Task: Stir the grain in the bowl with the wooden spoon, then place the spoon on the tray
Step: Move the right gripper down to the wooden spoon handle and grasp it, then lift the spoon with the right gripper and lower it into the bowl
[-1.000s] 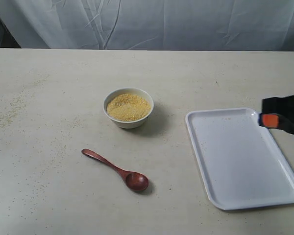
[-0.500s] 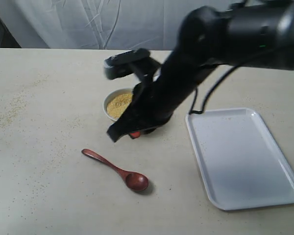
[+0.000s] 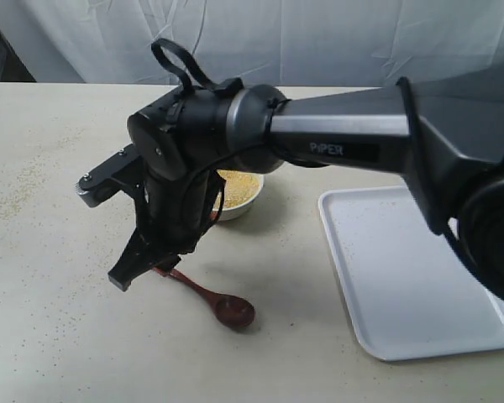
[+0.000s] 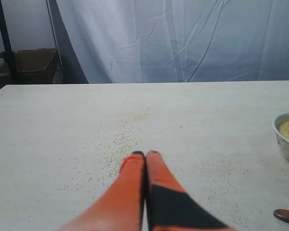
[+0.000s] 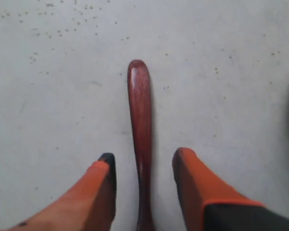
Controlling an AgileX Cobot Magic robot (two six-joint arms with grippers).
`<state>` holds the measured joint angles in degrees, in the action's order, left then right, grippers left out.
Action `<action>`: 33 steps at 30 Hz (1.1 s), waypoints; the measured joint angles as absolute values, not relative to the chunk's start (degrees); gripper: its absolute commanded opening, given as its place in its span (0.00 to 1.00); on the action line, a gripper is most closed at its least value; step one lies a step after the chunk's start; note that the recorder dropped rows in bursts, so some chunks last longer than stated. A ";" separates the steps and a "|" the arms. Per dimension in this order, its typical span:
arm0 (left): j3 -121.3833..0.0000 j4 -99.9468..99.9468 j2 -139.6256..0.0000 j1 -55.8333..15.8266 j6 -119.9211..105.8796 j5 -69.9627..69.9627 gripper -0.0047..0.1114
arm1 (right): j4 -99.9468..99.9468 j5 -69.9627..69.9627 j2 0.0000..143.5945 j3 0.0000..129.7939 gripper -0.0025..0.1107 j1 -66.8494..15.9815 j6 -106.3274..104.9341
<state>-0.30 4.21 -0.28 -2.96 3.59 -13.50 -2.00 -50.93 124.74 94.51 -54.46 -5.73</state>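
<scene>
White cloth (image 3: pixel 319 42) hangs behind a pale table (image 3: pixel 50 168) flecked with stray granules (image 4: pixel 123 144). The right arm (image 3: pixel 344 138) stretches across the middle, covering most of the bowl (image 3: pixel 242 206); only a sliver of grain (image 3: pixel 242 181) shows. The tray (image 3: pixel 403 277) lies to the right, one edge cut off by the arm's base. The spoon (image 3: pixel 227 308) lies before the bowl, its handle end hidden. The right gripper (image 5: pixel 144 155) is spread astride the handle, not touching it. The left gripper (image 4: pixel 145 154) is pressed closed on nothing
</scene>
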 measured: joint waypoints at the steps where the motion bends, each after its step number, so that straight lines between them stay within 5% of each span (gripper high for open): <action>1: -0.30 4.21 -0.28 -2.96 3.59 -13.50 0.04 | -2.00 -50.37 125.44 94.61 0.38 -54.46 -5.65; 12: -0.30 4.21 -0.28 -2.96 3.59 -13.50 0.04 | -1.75 -46.88 129.14 94.83 0.36 -54.46 -5.14; 18: -0.30 4.21 -0.28 -2.96 3.59 -13.50 0.04 | -1.75 -47.21 129.69 94.83 0.02 -54.46 -5.01; 33: -0.30 4.21 -0.28 -2.96 3.59 -13.50 0.04 | 4.69 -51.83 121.21 104.80 0.03 -50.24 15.23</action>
<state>-0.30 4.21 -0.28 -2.96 3.59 -13.50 4.69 -51.83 121.21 104.80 -50.24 15.23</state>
